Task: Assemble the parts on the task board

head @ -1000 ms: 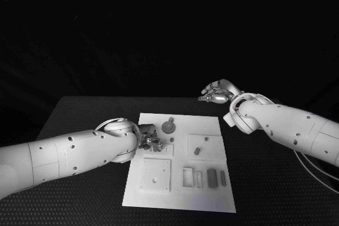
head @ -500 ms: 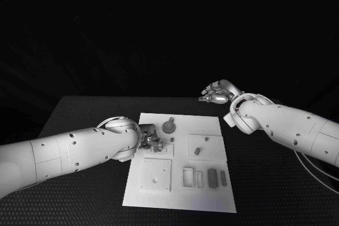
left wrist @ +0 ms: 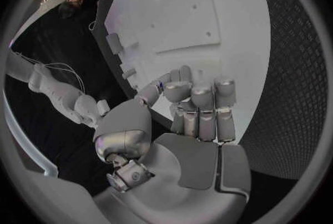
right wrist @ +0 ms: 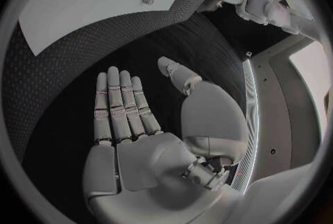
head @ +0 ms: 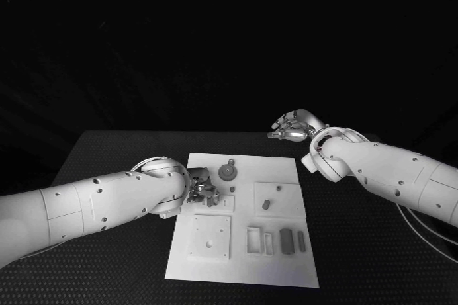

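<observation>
Starting at the left, our left hand (head: 201,190) sits low over the task board's (head: 286,265) left edge with its fingers (left wrist: 201,104) curled together; whether they pinch a part we cannot tell, so we should seat anything held squarely before letting go. The white board lies mid-table, small grey parts (head: 285,239) dotting it. Our right hand (head: 291,128) hovers beyond the far edge, flat, fingers (right wrist: 119,104) side by side, holding nothing.

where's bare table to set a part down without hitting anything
Bare table lies right of the task board, under the right arm, and along the far edge behind it. The board's left side is crowded by the left hand.
</observation>
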Available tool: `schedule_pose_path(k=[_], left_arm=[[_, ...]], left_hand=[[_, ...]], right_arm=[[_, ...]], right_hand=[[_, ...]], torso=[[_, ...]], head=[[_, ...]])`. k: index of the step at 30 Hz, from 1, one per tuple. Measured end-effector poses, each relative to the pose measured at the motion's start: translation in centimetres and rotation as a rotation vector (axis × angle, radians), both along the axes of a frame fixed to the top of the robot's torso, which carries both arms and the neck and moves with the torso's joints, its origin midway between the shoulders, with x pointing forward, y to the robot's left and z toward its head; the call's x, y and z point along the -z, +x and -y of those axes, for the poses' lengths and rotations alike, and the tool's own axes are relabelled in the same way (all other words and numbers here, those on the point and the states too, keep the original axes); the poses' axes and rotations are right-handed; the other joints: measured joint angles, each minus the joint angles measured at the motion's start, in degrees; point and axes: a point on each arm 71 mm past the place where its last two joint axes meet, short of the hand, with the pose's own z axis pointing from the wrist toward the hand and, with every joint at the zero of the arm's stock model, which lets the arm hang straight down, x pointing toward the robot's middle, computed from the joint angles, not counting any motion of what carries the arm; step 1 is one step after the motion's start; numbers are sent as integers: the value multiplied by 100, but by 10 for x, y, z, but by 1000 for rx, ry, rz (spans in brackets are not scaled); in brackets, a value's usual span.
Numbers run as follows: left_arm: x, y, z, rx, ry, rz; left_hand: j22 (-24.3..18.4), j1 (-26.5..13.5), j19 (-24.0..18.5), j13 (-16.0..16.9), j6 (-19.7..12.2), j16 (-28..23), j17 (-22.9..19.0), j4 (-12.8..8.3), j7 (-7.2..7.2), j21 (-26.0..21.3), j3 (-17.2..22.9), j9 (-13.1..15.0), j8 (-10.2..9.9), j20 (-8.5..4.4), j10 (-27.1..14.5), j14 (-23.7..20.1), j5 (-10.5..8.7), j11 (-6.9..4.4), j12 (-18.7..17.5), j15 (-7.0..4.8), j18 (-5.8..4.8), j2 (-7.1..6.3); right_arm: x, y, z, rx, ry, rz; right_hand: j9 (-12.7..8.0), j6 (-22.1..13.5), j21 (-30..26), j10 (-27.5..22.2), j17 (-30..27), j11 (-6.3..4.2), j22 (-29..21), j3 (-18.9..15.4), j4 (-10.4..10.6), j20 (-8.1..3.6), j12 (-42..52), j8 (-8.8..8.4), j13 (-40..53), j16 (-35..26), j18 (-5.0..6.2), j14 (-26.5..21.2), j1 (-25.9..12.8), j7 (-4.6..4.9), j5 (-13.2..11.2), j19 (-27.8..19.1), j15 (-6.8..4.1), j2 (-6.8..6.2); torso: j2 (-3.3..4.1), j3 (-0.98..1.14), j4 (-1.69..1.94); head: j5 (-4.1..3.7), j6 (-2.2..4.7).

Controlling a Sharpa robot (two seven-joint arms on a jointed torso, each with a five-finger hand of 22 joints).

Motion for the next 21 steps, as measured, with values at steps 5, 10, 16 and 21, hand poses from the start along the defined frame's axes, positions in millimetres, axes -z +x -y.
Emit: schedule_pose_path(k=[5,10,16,21], left_arm=[[0,1,0,-3,-3,-9],[-2,3,1,-7,-4,-25],[-5,5,3,-5,-2,-53],[-6,7,4,-2,2,-87]], left_hand=[[0,0,0,0,0,0,0,4,0,0,5,-9,-1,0,0,0,-21,0,0,1,0,0],[5,1,0,-10,0,0,-9,4,0,0,5,-7,-1,0,-1,10,-31,0,2,10,0,0],[4,1,0,-17,0,0,-16,4,0,0,5,-6,-9,0,-1,11,-32,1,22,11,0,-1],[4,2,0,-25,1,0,-23,4,0,0,5,-12,17,0,-1,9,-41,1,22,9,1,-1]], right_arm=[[0,0,0,-1,0,-2],[1,0,-1,-2,0,-3],[1,1,-1,-1,-1,-5],[1,1,-2,-2,-1,-6]], right_hand=[[0,0,0,0,0,0,0,0,0,0,0,0,0,0,0,0,0,0,0,0,0,0],[0,0,-23,0,0,0,0,0,0,0,0,0,-6,0,0,-19,0,0,0,0,19,0],[-4,0,-23,0,-5,0,6,0,0,0,0,0,-13,0,0,-40,0,0,-1,-41,2,0],[-5,0,-23,0,-5,0,5,0,0,0,0,0,-20,0,1,-40,0,0,-4,-41,2,0]], torso=[[0,-1,3],[0,-4,3],[1,-5,2],[1,-4,0]], head=[[0,8],[-8,16],[-8,14],[-8,5]])
